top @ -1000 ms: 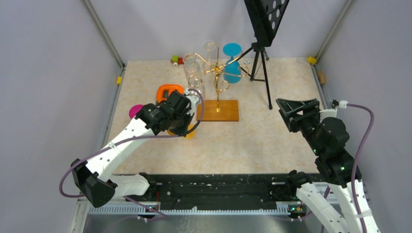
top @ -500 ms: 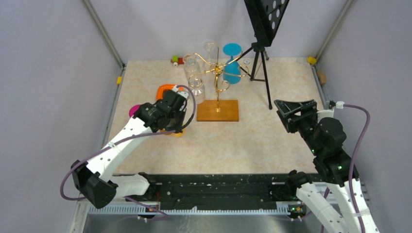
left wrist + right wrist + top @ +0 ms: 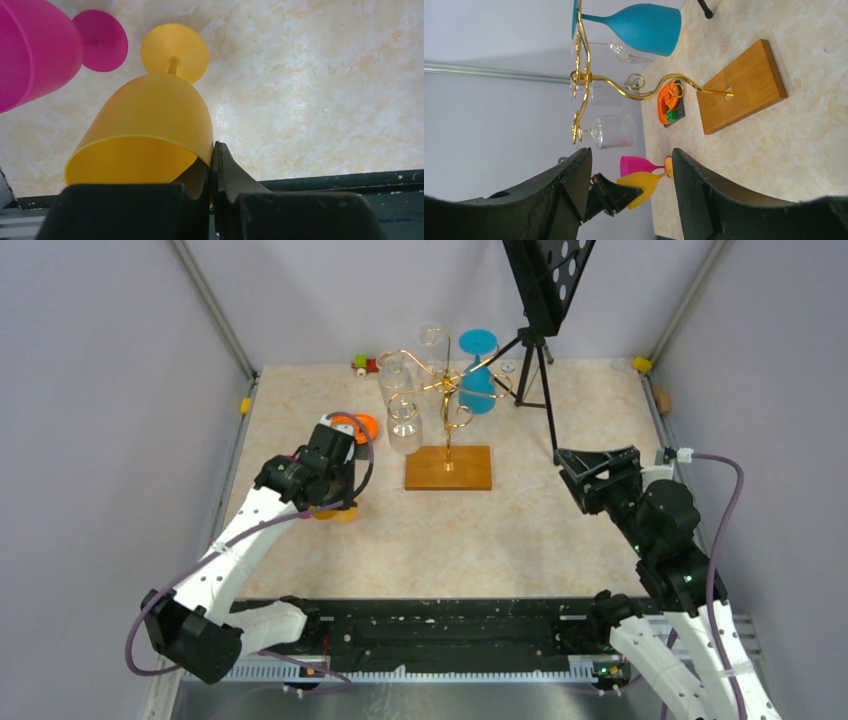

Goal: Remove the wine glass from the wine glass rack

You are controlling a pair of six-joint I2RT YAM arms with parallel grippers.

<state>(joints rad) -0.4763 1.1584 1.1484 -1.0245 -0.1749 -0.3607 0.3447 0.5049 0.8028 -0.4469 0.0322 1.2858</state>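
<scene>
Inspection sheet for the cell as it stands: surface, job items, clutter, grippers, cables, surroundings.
Surface: beige marbled table, no spills seen.
Job's things: wine glass rack upright on its wooden base. A blue glass and clear glasses hang on it. The yellow wine glass is off the rack, with a pink glass beside it.
Clutter: orange object by the left arm; small toy at the far edge; black tripod stand.
Grippers: left gripper shut on the yellow wine glass's rim; right gripper open, holding nothing.
Cables: purple cable on each arm, no snag seen.
Surroundings: grey walls, metal frame posts.
</scene>
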